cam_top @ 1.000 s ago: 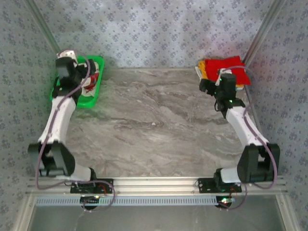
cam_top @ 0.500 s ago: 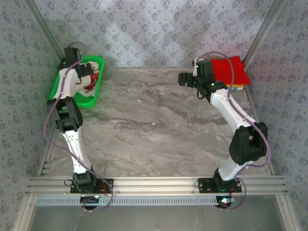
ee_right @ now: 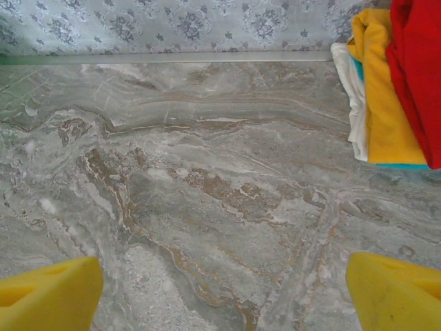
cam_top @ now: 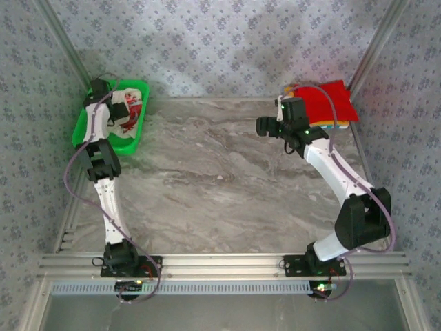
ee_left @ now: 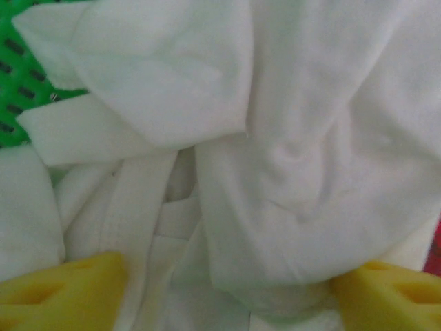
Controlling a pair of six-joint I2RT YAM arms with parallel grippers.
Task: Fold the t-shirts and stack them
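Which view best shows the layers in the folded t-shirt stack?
Right wrist: the stack sits at its upper right, with white, teal, yellow-orange and red edges distinct, though cropped. Top external shows the whole stack from above: red top, thin coloured slivers beneath.

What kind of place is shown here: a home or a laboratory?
Probably a robot test cell: left arm and right arm bolted to a metal rail, a marble-look table, wallpapered panels.

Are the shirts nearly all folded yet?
Done: a folded stack, red t-shirt on top, sits in the far right corner. In hand: the left gripper straddles the crumpled white t-shirt in the green basket. Left: lift it out, fold it, stack it.
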